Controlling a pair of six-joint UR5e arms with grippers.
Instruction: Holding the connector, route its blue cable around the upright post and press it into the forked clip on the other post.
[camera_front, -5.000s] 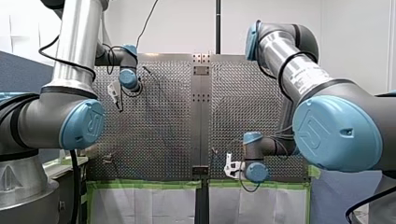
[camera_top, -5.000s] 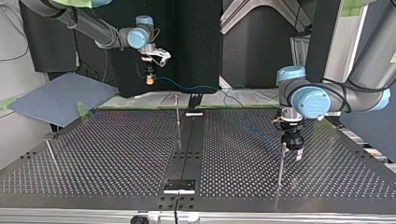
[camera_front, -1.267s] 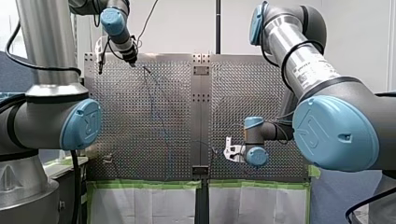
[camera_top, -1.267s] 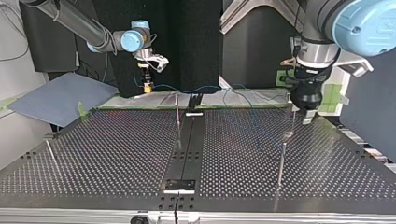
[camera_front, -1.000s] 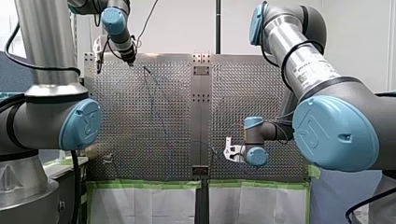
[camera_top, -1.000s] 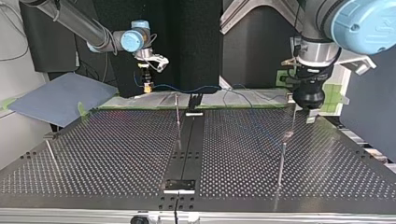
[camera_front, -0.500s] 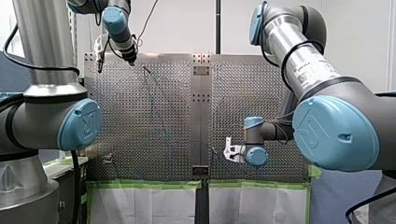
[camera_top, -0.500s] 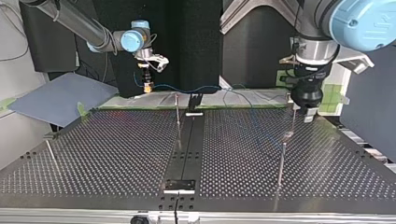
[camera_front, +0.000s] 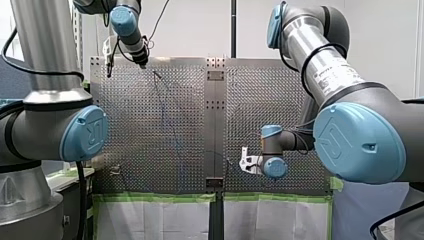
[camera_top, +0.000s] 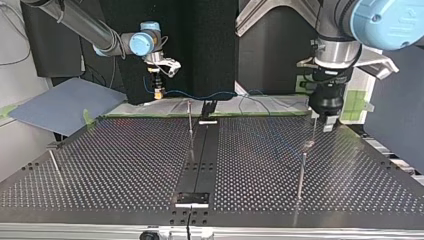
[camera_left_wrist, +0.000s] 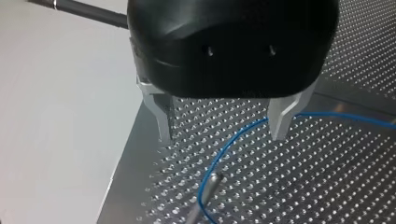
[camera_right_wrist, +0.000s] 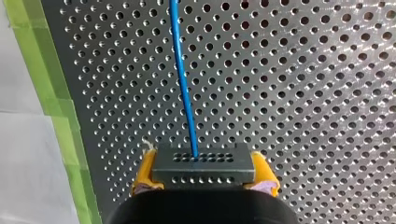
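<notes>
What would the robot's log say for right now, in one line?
right pincer: shut on connector | left pincer: open over post | blue cable: runs beside post tip

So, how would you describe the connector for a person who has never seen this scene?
Find the perforated table, then my right gripper over it, the one with yellow pads. The connector is the small dark rectangular block clamped between its jaws. It alone has the blue cable running out of the middle of its face.

Gleaming, that perforated metal worktop (camera_right_wrist: 303, 70), shiny all over; thin blue cable (camera_right_wrist: 182, 79) smooth and glossy; flat dark connector block (camera_right_wrist: 203, 167) matt; green tape (camera_right_wrist: 67, 140) dull.
</notes>
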